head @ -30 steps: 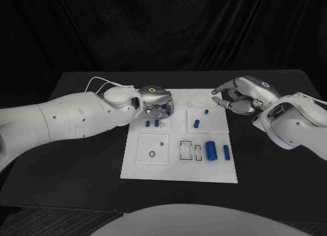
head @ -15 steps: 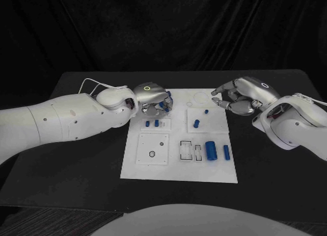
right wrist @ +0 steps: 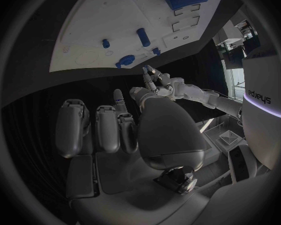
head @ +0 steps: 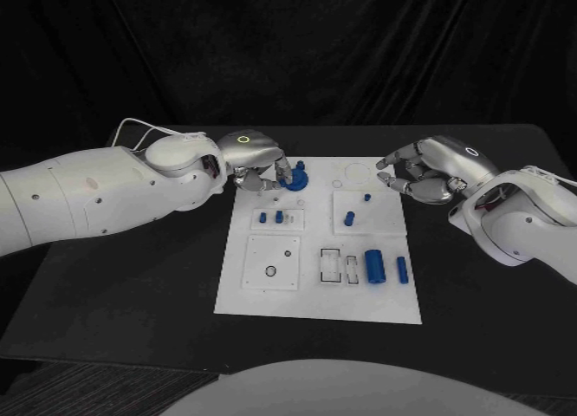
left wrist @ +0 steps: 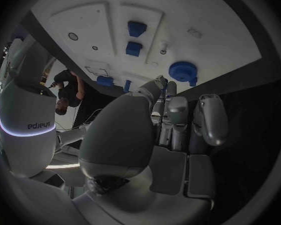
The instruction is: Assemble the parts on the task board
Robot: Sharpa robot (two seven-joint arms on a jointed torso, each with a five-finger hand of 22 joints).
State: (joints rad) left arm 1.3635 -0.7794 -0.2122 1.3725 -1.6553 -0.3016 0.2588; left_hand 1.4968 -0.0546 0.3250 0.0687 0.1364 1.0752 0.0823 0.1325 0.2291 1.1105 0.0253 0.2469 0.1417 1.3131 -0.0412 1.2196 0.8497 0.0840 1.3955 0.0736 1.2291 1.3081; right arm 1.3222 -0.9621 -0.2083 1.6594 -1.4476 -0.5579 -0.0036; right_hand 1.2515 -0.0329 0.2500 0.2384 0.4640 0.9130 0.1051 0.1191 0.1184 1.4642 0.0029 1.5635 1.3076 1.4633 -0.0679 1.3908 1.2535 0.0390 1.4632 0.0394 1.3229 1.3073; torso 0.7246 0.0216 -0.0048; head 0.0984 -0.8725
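Note:
The white task board [head: 316,295] lies in the middle of the table. A blue gear-shaped part [head: 294,180] sits at its far left corner. My left hand [head: 254,160] hovers right beside that part, fingers stretched toward it and holding nothing; in the left wrist view the fingertips [left wrist: 170,89] end just short of the gear [left wrist: 182,71]. My right hand [head: 426,169] hangs over the board's far right edge, its fingers curled in on nothing. Two small blue blocks [head: 279,217] sit on a raised plate. A thick blue cylinder [head: 373,264] and a thin one [head: 400,269] lie at the right.
A short blue cylinder [head: 348,217] and a small peg [head: 366,197] stand on the right-hand plate. Empty rectangular slots [head: 328,264] and a plate with holes [head: 271,260] take up the nearer half of the board. Black table surrounds the board.
My left hand has drawn back toward the far left, off the blue gear, which now lies uncovered on the board. The right hand has stayed where it was.

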